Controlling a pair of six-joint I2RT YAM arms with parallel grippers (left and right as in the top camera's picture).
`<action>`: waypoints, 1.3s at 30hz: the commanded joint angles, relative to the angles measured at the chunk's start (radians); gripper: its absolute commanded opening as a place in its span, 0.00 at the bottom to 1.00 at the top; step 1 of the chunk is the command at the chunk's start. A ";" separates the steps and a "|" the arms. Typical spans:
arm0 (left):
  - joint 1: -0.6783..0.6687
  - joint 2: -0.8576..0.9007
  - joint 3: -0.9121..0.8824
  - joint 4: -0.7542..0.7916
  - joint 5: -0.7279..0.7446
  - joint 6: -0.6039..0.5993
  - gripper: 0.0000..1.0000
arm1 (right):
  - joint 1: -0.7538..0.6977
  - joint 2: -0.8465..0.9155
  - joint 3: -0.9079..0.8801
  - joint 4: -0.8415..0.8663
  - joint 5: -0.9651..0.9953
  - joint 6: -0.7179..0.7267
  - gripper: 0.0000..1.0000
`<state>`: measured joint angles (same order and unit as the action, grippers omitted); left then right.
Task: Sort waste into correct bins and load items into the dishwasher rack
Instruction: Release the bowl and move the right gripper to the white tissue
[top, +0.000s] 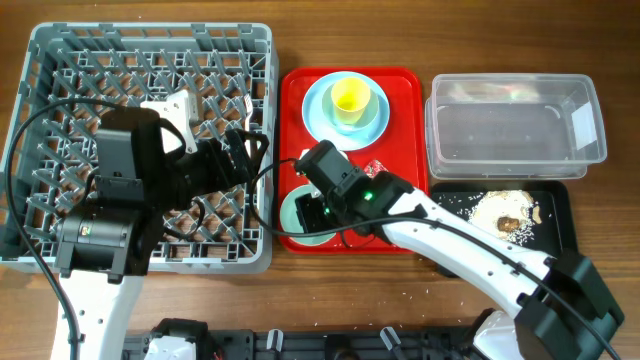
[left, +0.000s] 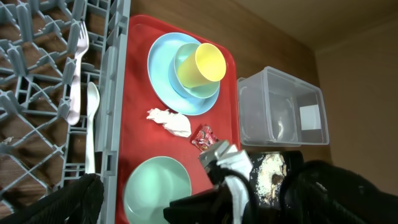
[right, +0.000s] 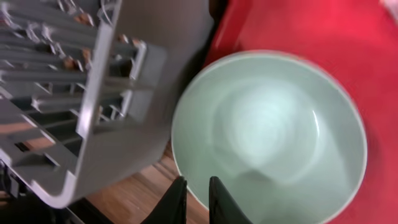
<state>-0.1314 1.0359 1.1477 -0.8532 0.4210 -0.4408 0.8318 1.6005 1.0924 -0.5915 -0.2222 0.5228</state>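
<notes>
Just above the rim of the pale green bowl (right: 273, 137) was my right gripper (right: 198, 199), its two dark fingers (right: 176, 200) drawn close, on the side of the bowl nearest the dishwasher rack (top: 150, 35). The bowl sat at the corner of the red tray (top: 400, 120) beside the rack wall; the wrist view was blurred, so I could not tell whether it rested on the tray or hung just off it. My left gripper (top: 243, 155) hovered over the rack's tray-side edge, its fingers only a dark mass in both views, but parted wide. Inside the rack, along that same wall, lay the white fork (left: 79, 74) and spoon (left: 92, 106), side by side. At the far end of the red tray stood the yellow cup (left: 202, 62) inside the light blue bowl (left: 199, 94), the bowl on the light blue plate (left: 163, 71). Mid-tray lay the crumpled tissue (left: 169, 121) and, just beside it, the red wrapper (left: 204, 137), the two apart. Right of the tray was the clear tub (top: 515, 130) with its white label (top: 580, 118). Nearer me was the black tray (top: 562, 200), holding the pale food scraps (top: 500, 210), with a few grains scattered on the table (top: 620, 60).
</notes>
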 joint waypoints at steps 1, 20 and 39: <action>0.005 -0.002 0.009 0.003 0.013 -0.009 1.00 | -0.067 -0.072 0.064 0.017 0.037 0.000 0.22; 0.005 -0.002 0.009 0.003 0.013 -0.009 1.00 | -0.175 0.203 0.028 0.118 0.418 0.187 0.56; 0.005 -0.002 0.009 0.003 0.013 -0.009 1.00 | -0.175 0.274 0.028 0.176 0.432 0.183 0.43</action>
<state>-0.1314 1.0359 1.1477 -0.8532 0.4210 -0.4412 0.6563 1.8534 1.1316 -0.4194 0.1852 0.6964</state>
